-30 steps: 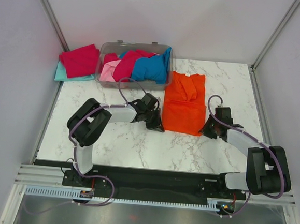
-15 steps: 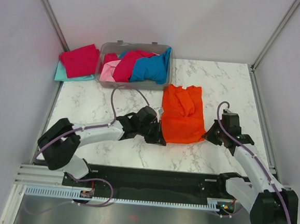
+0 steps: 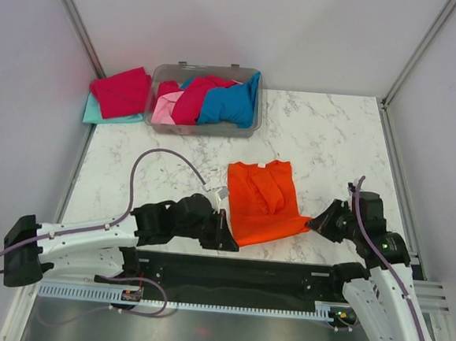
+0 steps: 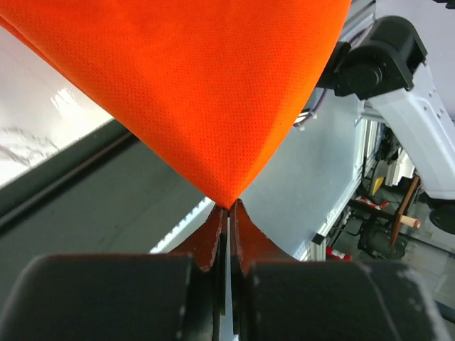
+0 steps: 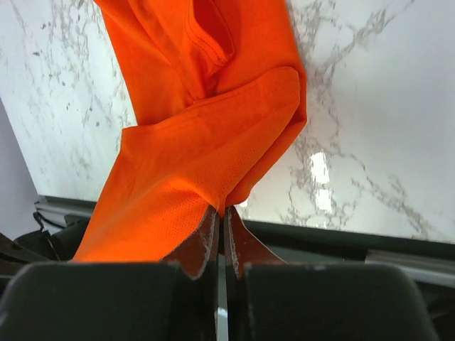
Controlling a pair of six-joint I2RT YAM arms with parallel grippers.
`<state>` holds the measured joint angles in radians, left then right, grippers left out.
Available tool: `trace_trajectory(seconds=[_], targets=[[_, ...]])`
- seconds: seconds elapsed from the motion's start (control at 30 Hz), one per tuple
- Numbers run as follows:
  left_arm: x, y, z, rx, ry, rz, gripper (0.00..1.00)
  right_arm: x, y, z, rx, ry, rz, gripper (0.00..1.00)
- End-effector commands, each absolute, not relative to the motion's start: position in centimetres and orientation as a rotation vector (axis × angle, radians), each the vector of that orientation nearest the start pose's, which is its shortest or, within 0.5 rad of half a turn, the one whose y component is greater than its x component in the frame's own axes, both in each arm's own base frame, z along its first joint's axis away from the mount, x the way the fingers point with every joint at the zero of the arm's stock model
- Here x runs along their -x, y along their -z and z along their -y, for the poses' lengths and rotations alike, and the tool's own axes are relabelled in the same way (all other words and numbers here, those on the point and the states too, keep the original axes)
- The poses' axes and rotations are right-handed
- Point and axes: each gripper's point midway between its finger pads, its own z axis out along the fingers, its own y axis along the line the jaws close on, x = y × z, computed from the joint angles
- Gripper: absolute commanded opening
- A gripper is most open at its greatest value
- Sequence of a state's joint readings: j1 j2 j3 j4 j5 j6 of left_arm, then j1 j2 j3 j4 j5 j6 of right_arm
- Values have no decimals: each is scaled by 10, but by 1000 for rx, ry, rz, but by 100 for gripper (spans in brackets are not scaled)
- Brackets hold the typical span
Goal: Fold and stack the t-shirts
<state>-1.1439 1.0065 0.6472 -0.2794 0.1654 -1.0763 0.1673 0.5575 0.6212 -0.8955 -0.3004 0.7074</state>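
**Both grippers clamp the near corners of the orange shirt at the table edge**

The orange t-shirt (image 3: pixel 261 201) lies on the near part of the marble table (image 3: pixel 333 139), between the two arms. Its collar end is flat on the marble and its near hem is lifted. The left gripper (image 4: pixel 227 206) is clenched on one near corner, and the cloth runs down to a sharp point between its closed fingers. The right gripper (image 5: pixel 220 213) is closed on the other near corner, where the fabric is doubled over. I judge that the two corners are held like this so that the hem stays stretched. The shirt can then be carried over itself as one straight fold. A narrower layer of cloth lies along the middle of the shirt, so it seems the sides are already turned in.

The other shirts are well apart from it, at the far left. A crimson t-shirt (image 3: pixel 120 91) lies on a teal shirt (image 3: pixel 94 113) beside the clear plastic bin (image 3: pixel 208 67). In the bin, a blue shirt (image 3: pixel 229 103) and a pink shirt (image 3: pixel 167 110) are heaped with more red cloth.

Some things are not clear. How many cloth layers each gripper holds cannot be told. The teal shirt is mostly covered, and the number of shirts in the bin cannot be counted.
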Motion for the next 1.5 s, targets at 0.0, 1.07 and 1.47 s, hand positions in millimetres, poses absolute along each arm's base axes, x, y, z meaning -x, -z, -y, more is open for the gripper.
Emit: trace_trajectory(seconds=[0.0,1.07,1.47], targets=[[-51,-143,296,-73,1226,-2640,2,-133,-144,-101,-573,-744,-2472,0],[-233,-163,268,-7,963,-2636,2,-311,-158,-108,-426,-533,-2505,0],[-338,-76,229,266,937,-2799,2,-425,-89,-137,-392,-571,-2640,8]])
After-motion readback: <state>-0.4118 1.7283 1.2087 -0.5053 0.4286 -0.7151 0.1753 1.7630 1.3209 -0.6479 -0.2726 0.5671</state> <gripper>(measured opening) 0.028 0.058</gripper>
